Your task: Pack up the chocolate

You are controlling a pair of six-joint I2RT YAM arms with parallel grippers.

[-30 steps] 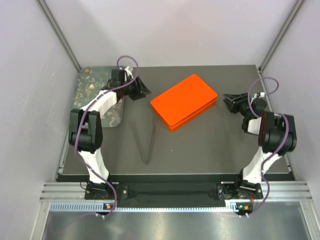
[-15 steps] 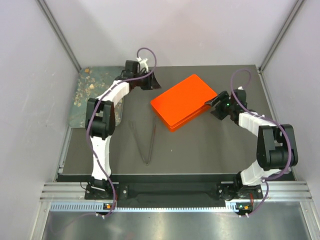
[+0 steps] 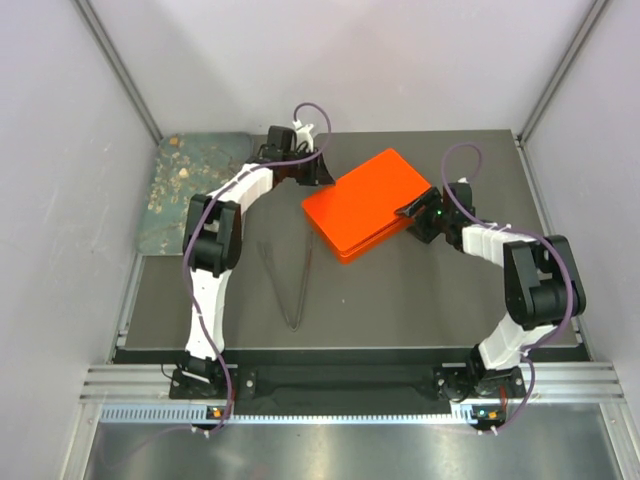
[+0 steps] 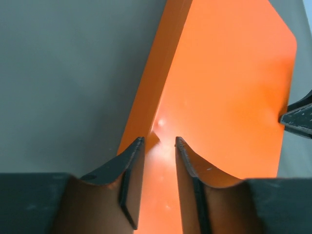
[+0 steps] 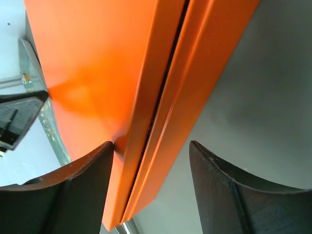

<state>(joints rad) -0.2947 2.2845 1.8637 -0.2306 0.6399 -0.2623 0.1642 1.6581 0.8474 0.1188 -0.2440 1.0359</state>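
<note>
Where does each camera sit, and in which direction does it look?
Top external: above, behind the bases, looking down on the orange box; both arms show.
Left wrist: on the left arm, facing the box lid; left gripper shows.
Right wrist: on the right arm, facing the box's side; right gripper shows.
Shared: the box, in all three.

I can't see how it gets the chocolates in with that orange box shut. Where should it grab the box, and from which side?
Probably the lid's rim, just above the dark seam, coming in sideways at both long sides of the orange box. It lies flat and shut, so only that thin edge can be pinched; the top is too broad.
</note>
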